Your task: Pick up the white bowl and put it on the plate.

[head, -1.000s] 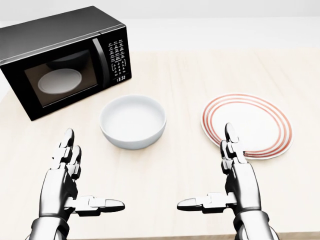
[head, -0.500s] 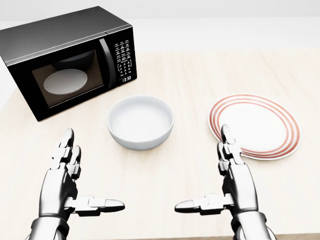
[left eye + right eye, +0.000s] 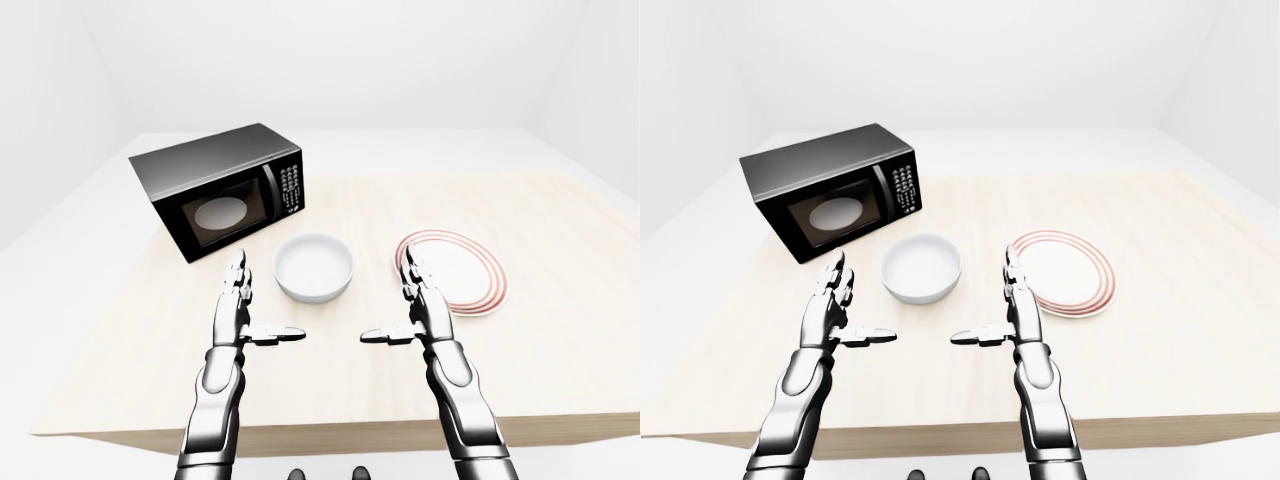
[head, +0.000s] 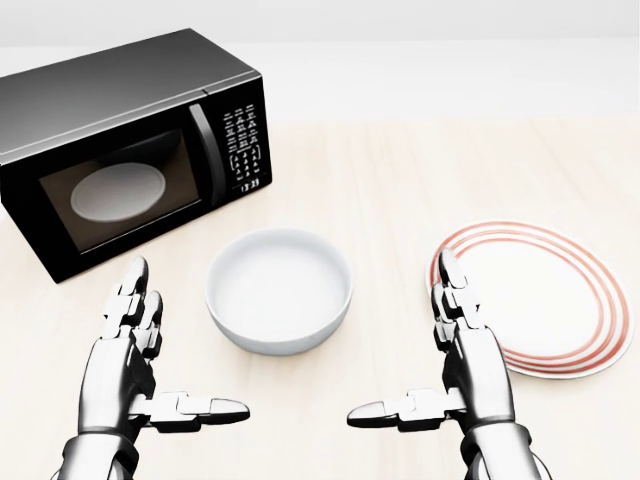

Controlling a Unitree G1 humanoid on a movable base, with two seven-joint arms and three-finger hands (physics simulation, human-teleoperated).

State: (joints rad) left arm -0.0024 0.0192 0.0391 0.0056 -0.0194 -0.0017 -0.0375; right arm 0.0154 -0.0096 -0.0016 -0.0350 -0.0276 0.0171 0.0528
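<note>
The white bowl stands upright and empty on the wooden table, in the middle of the head view. The plate, white with red rings, lies to its right. My left hand is open, fingers spread, below and left of the bowl and apart from it. My right hand is open, below and right of the bowl; its fingertips overlap the plate's left rim in the picture. Neither hand holds anything.
A black microwave with its door shut stands at the upper left of the table, close above the bowl. The light wooden table stretches to the right past the plate; its near edge runs below my forearms.
The whole picture has shifted: bowl, plate and microwave now sit lower and larger, so the camera has moved closer. Both hands keep the same open pose.
</note>
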